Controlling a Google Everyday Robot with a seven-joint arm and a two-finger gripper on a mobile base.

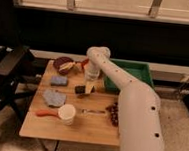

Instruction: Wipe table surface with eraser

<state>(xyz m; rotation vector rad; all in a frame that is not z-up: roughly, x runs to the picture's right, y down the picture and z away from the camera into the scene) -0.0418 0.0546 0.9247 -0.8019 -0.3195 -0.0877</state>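
Eraser: the eraser [80,90] is a small dark block held in the gripper above the middle of the table surface [90,127], its long axis running roughly left to right as I look at it.
Gripper: the gripper [89,86] hangs right at the eraser's right end, pale fingers pointing down at the wood; from here I cannot tell how far apart they are, but they have hold of the block.
Arm: the white arm [130,101] comes up from the lower right, bends over the table's back edge and drops down to the gripper.
Tray: a green tray [141,70] sits at the back right corner, partly behind the arm; what is in it I cannot make out.
Bowl: a dark bowl [64,65] stands at the back left, with something pale inside.
Red item: a small red-orange thing [82,64] is just beside the bowl.
Sponge: a blue sponge [58,80] lies left of the eraser, apart from it.
Cloth: a grey-blue cloth [53,97] lies in front of the sponge.
Cup: a white cup [66,113] stands near the front, an orange-handled tool [45,113] beside it.
Dark cluster: a bunch of dark round things [112,112] lies against the arm's side.
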